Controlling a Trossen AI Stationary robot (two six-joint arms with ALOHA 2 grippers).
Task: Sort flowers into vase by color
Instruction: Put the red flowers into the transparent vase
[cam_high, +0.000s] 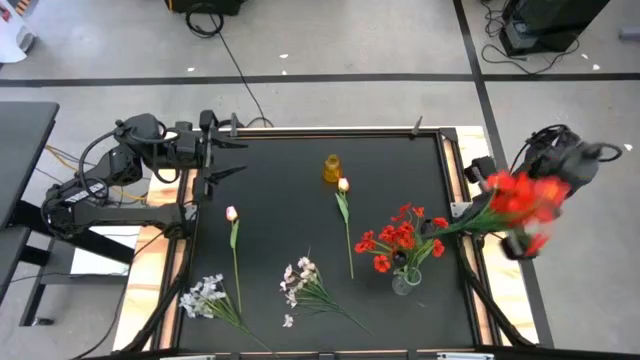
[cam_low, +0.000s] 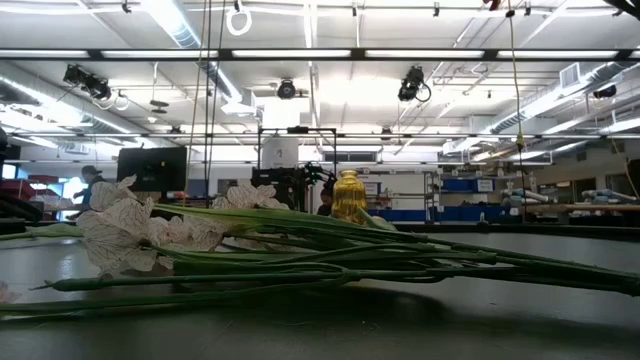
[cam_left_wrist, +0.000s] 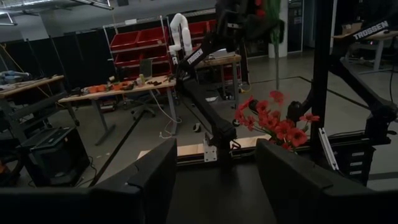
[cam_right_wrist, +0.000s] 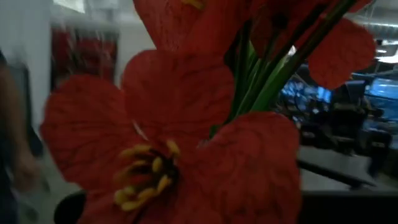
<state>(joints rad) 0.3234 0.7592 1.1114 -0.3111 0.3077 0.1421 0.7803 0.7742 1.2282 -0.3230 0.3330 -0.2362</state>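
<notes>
High view: clear vase (cam_high: 406, 281) holds red flowers (cam_high: 395, 240).

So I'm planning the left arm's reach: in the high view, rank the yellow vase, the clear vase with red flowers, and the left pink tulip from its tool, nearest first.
From the left tool:
1. Left pink tulip, just below it on the mat's left.
2. Yellow vase, centre back.
3. Clear vase, right front.
</notes>
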